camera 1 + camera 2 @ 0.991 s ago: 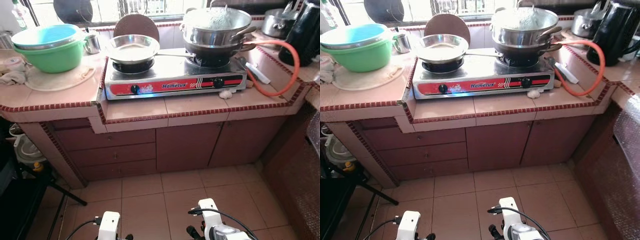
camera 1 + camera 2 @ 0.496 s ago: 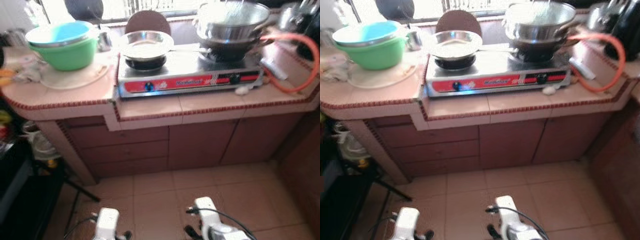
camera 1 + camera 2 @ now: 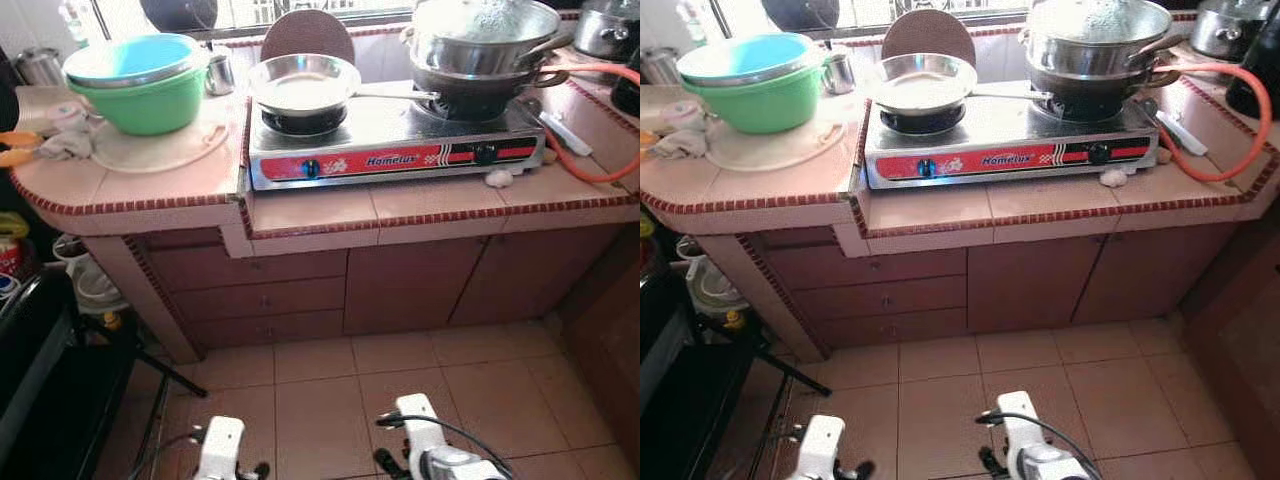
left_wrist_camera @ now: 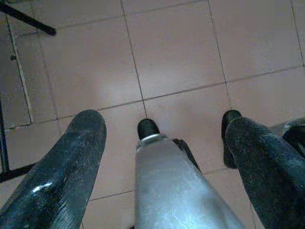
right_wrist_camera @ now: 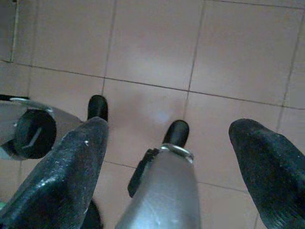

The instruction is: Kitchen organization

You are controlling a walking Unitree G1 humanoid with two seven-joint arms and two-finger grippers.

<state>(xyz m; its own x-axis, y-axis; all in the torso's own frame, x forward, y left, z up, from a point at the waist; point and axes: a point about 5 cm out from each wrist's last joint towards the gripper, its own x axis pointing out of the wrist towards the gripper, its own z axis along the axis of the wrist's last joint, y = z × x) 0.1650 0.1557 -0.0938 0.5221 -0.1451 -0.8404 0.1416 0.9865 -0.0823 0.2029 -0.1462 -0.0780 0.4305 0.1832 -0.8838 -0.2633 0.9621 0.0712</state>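
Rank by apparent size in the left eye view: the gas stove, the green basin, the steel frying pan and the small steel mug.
Largest to smallest as they look:
1. gas stove
2. green basin
3. steel frying pan
4. small steel mug
The mug sits farther back than the rest, so it may look slightly smaller than it is.

A: Where did the head pair look from?
B: From above, forward and down, well back from the pink-tiled bench [image 3: 300, 210]; both eyes shared the silver-and-red two-burner gas stove [image 3: 395, 150] and the tan tiled floor [image 3: 940, 390], slightly offset sideways.
A: And the wrist cameras?
B: Each looked down along its own black fingers [image 4: 62, 171] [image 5: 71, 167], near that same floor, legs between.
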